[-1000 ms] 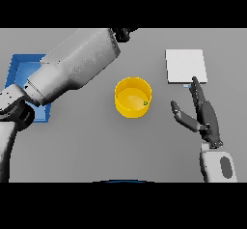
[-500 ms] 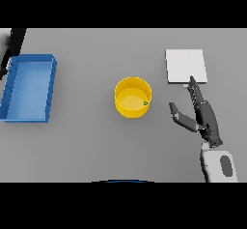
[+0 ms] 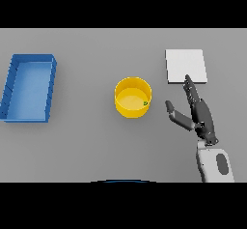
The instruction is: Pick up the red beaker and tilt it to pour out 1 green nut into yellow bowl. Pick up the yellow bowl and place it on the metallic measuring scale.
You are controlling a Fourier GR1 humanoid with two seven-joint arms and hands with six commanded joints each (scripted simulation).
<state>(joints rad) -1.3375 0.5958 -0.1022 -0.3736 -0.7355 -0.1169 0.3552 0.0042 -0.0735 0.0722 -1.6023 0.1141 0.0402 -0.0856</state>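
Grey table (image 3: 96, 146) carries four items, reported by size. Blue tray (image 3: 9, 90) sits at the far left edge, its interior showing nothing. White square plate of the measuring scale (image 3: 185, 64) lies flat at upper right, unloaded. Yellow bowl (image 3: 132, 97) stands upright at centre, well apart from the tray and nearer the scale. Inside the bowl, against its right-hand wall, rests one small green nut (image 3: 145, 103).

Change noted: one second ago the left arm crossed the upper left of the view, over the tray; half a second ago only a trace of it showed at the left border; it is now out of view entirely, and the left hand cannot be assessed. No red beaker shows anywhere in the present view. The bowl and nut have not shifted across the three pictures.

Right hand (image 3: 198, 114) is below the scale and to the right of the bowl, fingers straight and spread, thumb splayed toward the bowl, holding nothing and touching nothing. Its posture is essentially unchanged.

Assessment: with the nut in the bowl and the left arm withdrawn, the pouring stage appears complete. The remaining stage is to grasp the bowl and set it on the scale; the right hand looks best placed for this.
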